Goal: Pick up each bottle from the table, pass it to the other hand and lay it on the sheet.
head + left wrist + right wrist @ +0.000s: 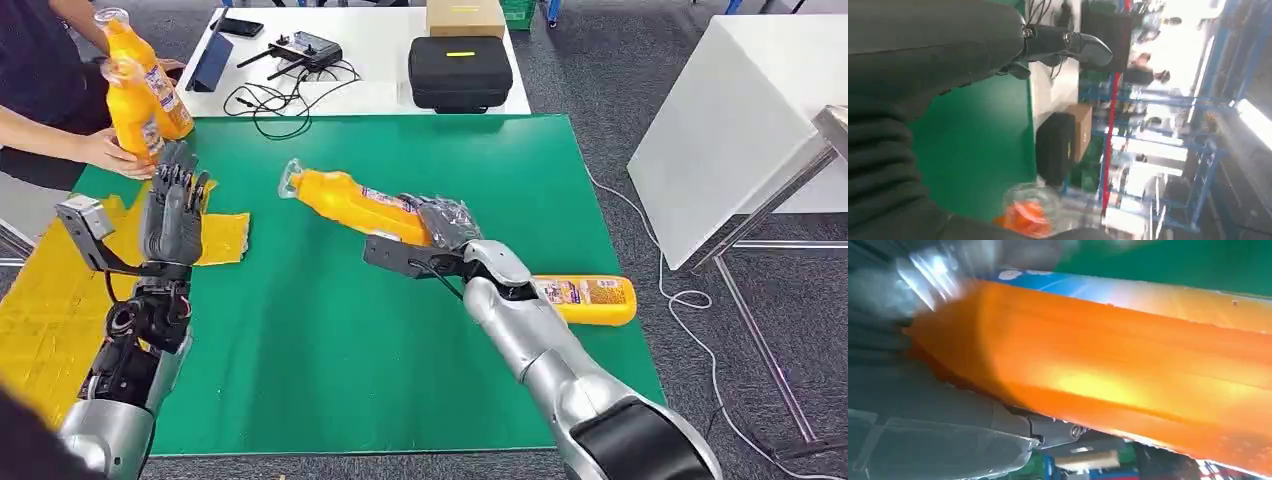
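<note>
Progress looks partial: my right hand (440,228) grips an orange bottle (345,196) lifted over the green table (330,340), ready, I judge, to pass to my left hand (175,205), which waits with fingers apart, holding nothing. Another bottle (590,298) lies behind my forearm. None lies on the yellow sheet (60,290); a person (40,110) holds two bottles (145,95)

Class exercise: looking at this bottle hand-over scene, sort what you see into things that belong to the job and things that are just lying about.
Job:
- orange bottle held in the right hand
- left hand, open, empty
- second bottle lying on the green table
- yellow sheet
- two bottles a person holds

Lying about:
- black case
- cardboard box
- controller and cables
</note>
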Tool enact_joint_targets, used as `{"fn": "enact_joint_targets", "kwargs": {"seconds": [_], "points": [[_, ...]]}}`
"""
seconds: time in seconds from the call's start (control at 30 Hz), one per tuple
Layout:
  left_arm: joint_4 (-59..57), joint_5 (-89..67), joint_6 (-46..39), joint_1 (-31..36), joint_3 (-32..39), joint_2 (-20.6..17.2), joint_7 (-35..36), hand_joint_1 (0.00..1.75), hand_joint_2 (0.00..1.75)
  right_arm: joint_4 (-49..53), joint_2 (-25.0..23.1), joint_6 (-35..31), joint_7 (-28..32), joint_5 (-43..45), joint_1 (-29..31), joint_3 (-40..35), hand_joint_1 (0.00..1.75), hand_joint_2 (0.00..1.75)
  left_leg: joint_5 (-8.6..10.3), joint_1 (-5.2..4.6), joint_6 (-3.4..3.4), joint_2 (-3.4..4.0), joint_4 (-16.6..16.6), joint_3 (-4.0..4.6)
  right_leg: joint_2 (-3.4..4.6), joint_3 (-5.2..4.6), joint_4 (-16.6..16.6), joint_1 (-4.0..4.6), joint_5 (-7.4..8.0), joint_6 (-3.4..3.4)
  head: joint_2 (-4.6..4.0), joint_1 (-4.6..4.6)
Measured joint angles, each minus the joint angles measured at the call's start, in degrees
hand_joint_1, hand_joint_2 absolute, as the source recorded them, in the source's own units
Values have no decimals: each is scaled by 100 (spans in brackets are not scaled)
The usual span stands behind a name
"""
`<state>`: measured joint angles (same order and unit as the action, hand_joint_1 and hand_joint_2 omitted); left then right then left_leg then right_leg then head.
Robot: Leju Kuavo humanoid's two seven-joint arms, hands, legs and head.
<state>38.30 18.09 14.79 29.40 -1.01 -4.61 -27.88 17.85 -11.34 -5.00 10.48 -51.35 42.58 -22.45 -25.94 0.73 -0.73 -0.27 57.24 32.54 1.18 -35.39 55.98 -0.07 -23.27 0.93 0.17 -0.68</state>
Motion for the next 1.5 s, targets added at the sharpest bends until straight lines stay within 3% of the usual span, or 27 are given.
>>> {"fn": "enact_joint_targets", "kwargs": {"seconds": [0.1, 0.17, 0.4, 0.7, 1.0, 1.23, 1.5], "points": [[-66, 368, 1125, -25, 24, -9, 256, 0, 175, 279, -31, -204, 443, 466, 50, 121, 175, 175, 1, -2, 0, -1, 1, 1, -1, -3, -1, 0, 0, 0, 0, -2], [-83, 360, 1338, -41, 11, -2, 263, 0, 175, 585, -28, -219, 386, 676, 40, 116, 175, 175, 0, -2, 0, -2, 1, 0, -1, -3, -1, 0, 0, 0, 0, 0], [-83, 281, 1397, -49, 11, 39, 388, 0, 175, 1520, 20, -480, 115, 1114, -346, 68, 175, 175, 0, -2, 0, -1, 1, 3, -1, -8, -2, -1, 0, 0, 0, 0], [-79, 316, 1651, 97, -179, 422, 722, 0, 175, 1771, -181, -1146, -62, 1081, -396, 68, 175, 175, 0, -2, -1, -2, 1, 2, -2, -7, -1, -1, 1, 0, 0, 0], [-81, 360, 1734, 215, -295, 544, 727, 0, 175, 1758, -275, -1144, -81, 1083, -372, 70, 175, 175, 0, -1, 0, -1, 1, 3, -2, -9, -1, 0, 0, 0, 0, 0], [-37, 438, 1598, 268, -400, 717, 882, 0, 175, 1395, -671, -1015, -342, 1035, -178, -26, 175, 175, 0, -1, 0, 0, 1, 3, -1, -9, -1, 0, 0, 0, 0, 0], [192, 480, 1424, 252, -450, 857, 1017, 0, 175, 1071, -889, -779, -908, 1834, -180, -921, 175, 175, 0, -1, 0, -2, 0, 5, -2, -9, -1, 0, 0, 0, 0, 0]]}}
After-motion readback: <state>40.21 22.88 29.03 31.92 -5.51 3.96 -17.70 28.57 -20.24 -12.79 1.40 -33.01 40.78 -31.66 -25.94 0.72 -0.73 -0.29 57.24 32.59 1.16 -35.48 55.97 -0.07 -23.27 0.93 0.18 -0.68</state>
